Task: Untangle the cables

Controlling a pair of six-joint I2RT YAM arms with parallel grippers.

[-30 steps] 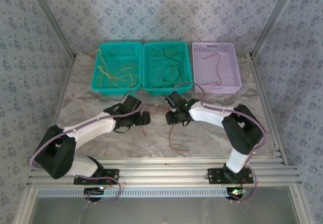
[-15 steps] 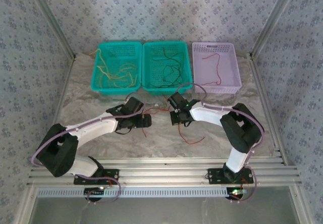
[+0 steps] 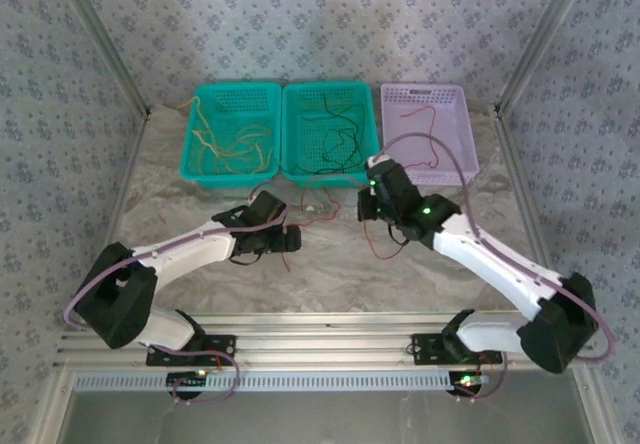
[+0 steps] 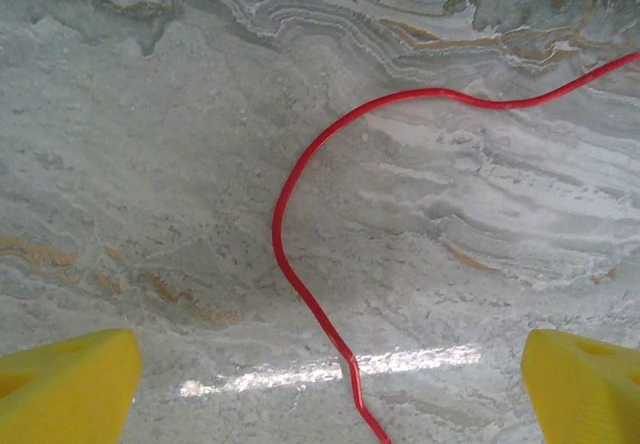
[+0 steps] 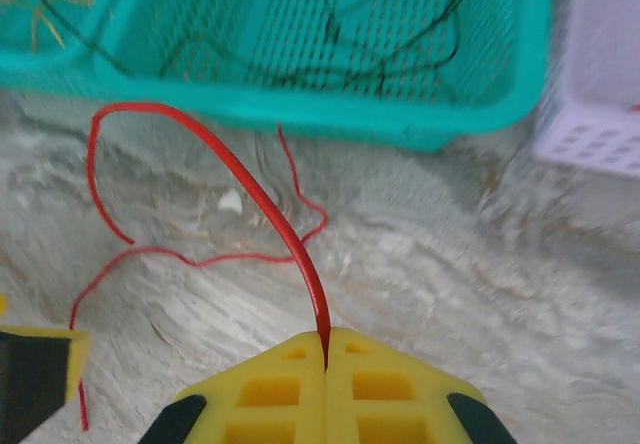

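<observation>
A red cable [image 5: 262, 204] rises in an arc from my right gripper [image 5: 326, 352], which is shut on it partway along. In the top view the right gripper [image 3: 368, 202] hovers just in front of the middle teal basket [image 3: 330, 176]. Another red cable [image 3: 322, 214] trails left along the table toward my left gripper [image 3: 290, 236]. The left gripper [image 4: 330, 394] is open, its yellow fingertips [image 4: 65, 384] wide apart, and a stretch of red cable [image 4: 285, 264] lies on the marble between them, untouched.
Three baskets line the back: a teal one [image 3: 196, 139] holding yellow cables [image 3: 232, 142], the middle teal one holding black cables [image 3: 335, 136], and a lilac one [image 3: 465, 134] with a red cable [image 3: 428, 129]. The metal frame rail [image 3: 320, 339] runs along the near edge.
My right arm has swung its gripper up and to the right toward the baskets, pulling the red cable along and lifting it. The left gripper has barely moved.
</observation>
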